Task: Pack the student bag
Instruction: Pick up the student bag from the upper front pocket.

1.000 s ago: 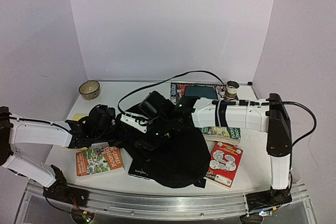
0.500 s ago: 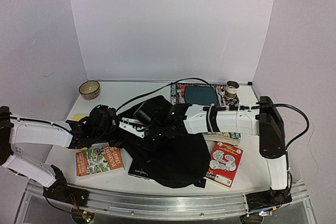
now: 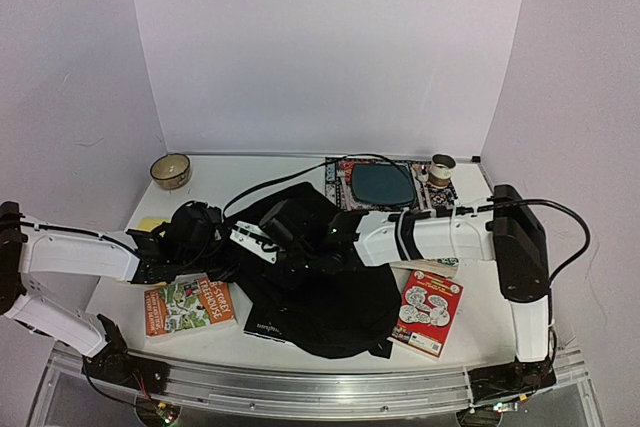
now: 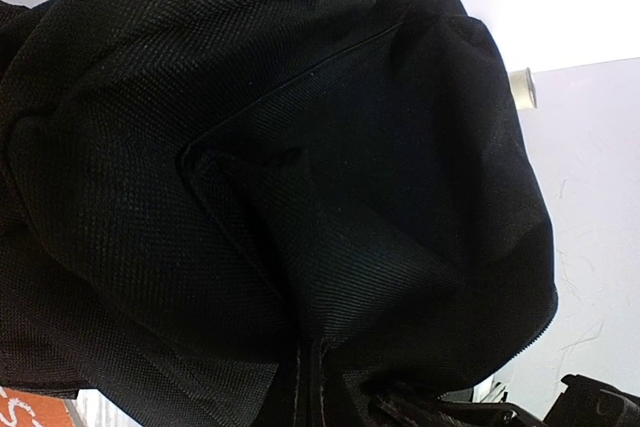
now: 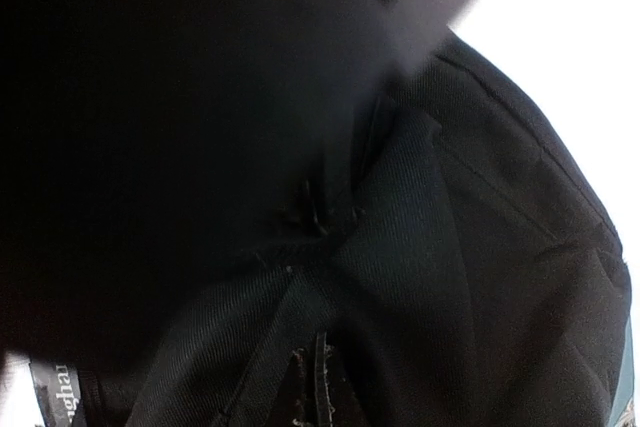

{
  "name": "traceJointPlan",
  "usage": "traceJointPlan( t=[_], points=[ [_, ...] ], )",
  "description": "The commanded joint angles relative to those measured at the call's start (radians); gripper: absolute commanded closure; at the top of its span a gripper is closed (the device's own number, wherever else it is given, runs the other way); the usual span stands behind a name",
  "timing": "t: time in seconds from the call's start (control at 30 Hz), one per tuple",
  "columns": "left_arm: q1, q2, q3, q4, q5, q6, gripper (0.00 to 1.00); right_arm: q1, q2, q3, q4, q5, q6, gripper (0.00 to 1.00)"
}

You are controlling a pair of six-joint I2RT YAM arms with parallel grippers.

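The student bag is a black fabric backpack lying crumpled in the middle of the table. My left gripper is at its left edge, shut on a fold of the fabric, which rises from between the fingertips. My right arm stretches leftward across the bag's top. Its gripper is pressed into the upper left of the bag and shut on black cloth. Both wrist views are nearly filled with the dark fabric.
A green and orange book lies at the front left and a red book at the front right. Another book sits under the right arm. At the back are a magazine with a teal pad, a bowl and a small roll.
My right arm was already across the bag with its gripper on the fabric and has moved only slightly. The teal pad at the back is now uncovered. The left arm has stayed still.
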Motion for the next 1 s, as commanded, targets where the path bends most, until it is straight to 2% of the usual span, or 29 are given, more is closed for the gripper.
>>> traceJointPlan(
  t=[0.0,0.4,0.57,0.67,0.73,0.8,0.87,0.97],
  points=[
    [-0.02,-0.024,0.014,0.091,0.033,-0.003,1.0,-0.011,-0.103,-0.044,-0.038,0.053,0.077,1.0],
    [-0.02,-0.077,-0.024,0.07,0.007,0.027,1.0,-0.053,-0.249,-0.14,-0.015,-0.003,0.329,1.0],
    [-0.022,-0.1,-0.02,0.066,0.043,0.057,0.86,-0.058,-0.251,-0.156,0.001,-0.065,0.363,1.0],
    [-0.025,-0.104,-0.027,0.066,0.044,0.048,0.84,-0.058,-0.24,-0.152,0.0,-0.158,0.339,1.0],
    [-0.025,-0.097,-0.029,0.066,0.044,0.043,0.84,-0.058,-0.226,-0.144,-0.004,-0.219,0.317,0.9],
    [-0.025,-0.089,-0.027,0.066,0.05,0.036,0.83,-0.057,-0.206,-0.131,-0.014,-0.266,0.299,0.7],
    [-0.026,-0.093,-0.035,0.065,0.048,0.024,0.76,-0.058,-0.183,-0.114,-0.025,-0.288,0.286,0.63],
    [-0.026,-0.117,-0.067,0.056,0.017,-0.01,0.65,-0.057,-0.133,-0.074,-0.052,-0.286,0.278,0.61]
  ],
)
